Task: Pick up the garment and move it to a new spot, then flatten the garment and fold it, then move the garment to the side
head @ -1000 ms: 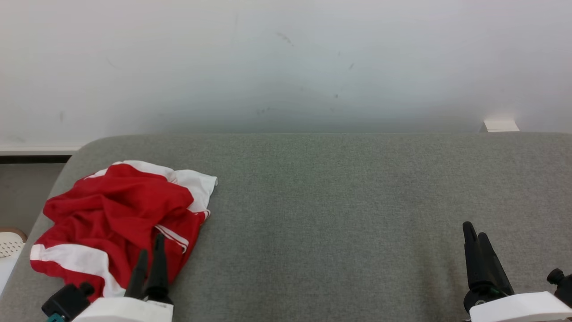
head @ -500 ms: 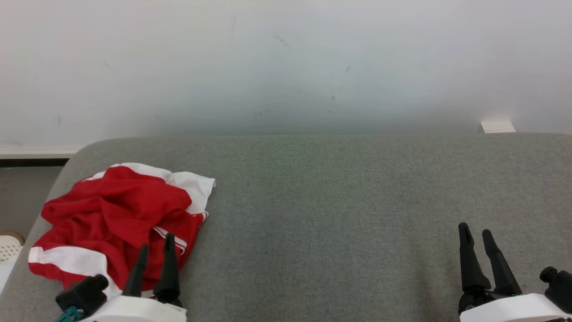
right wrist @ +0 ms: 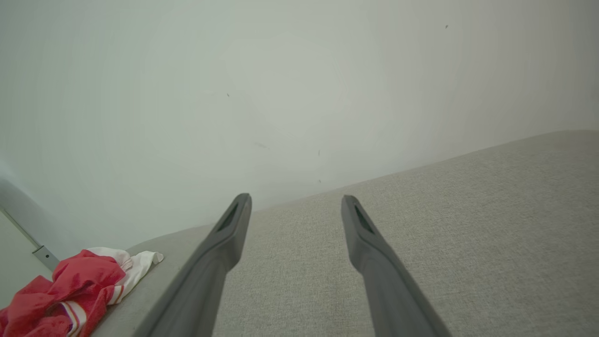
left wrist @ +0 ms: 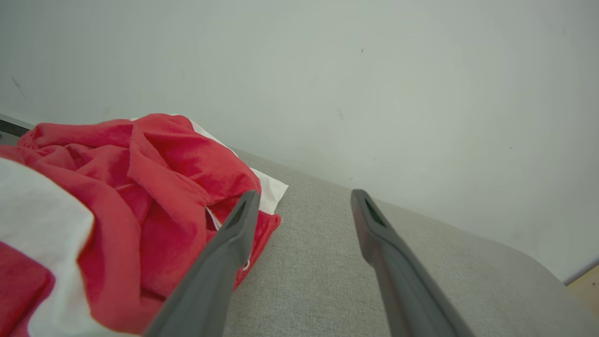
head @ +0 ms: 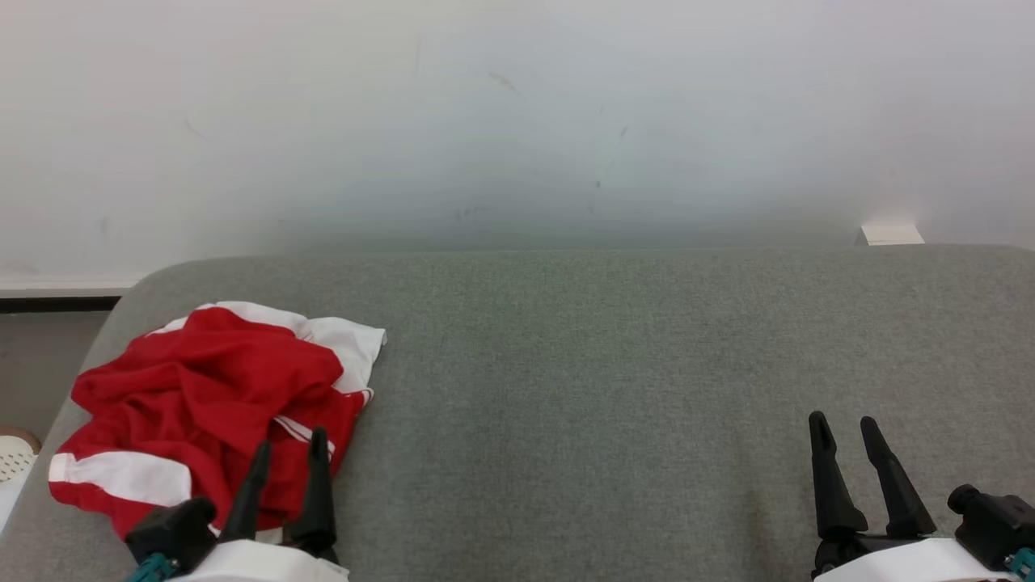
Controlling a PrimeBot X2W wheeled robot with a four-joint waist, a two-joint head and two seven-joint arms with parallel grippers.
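Observation:
A crumpled red garment (head: 202, 396) with white bands lies bunched at the left end of the grey padded surface (head: 614, 364). My left gripper (head: 291, 440) hovers open over the garment's near right edge, nothing between its fingers. In the left wrist view the garment (left wrist: 117, 201) sits left of the open left gripper (left wrist: 304, 194), its left finger overlapping the cloth's edge. My right gripper (head: 843, 420) stands open and empty over bare surface at the lower right. From the right wrist, the right gripper (right wrist: 295, 199) is open, and the garment (right wrist: 70, 290) lies far off at the lower left.
A pale wall (head: 517, 121) rises right behind the surface. The surface's rounded left edge drops off beside the garment, with a white perforated object (head: 16, 457) on the floor below. A small white block (head: 889, 234) sits at the far right edge.
The camera has tilted slightly, shifting the scene down. My left gripper has moved right and drawn back toward the garment's near right edge. The right gripper turned, so both its fingers now show apart.

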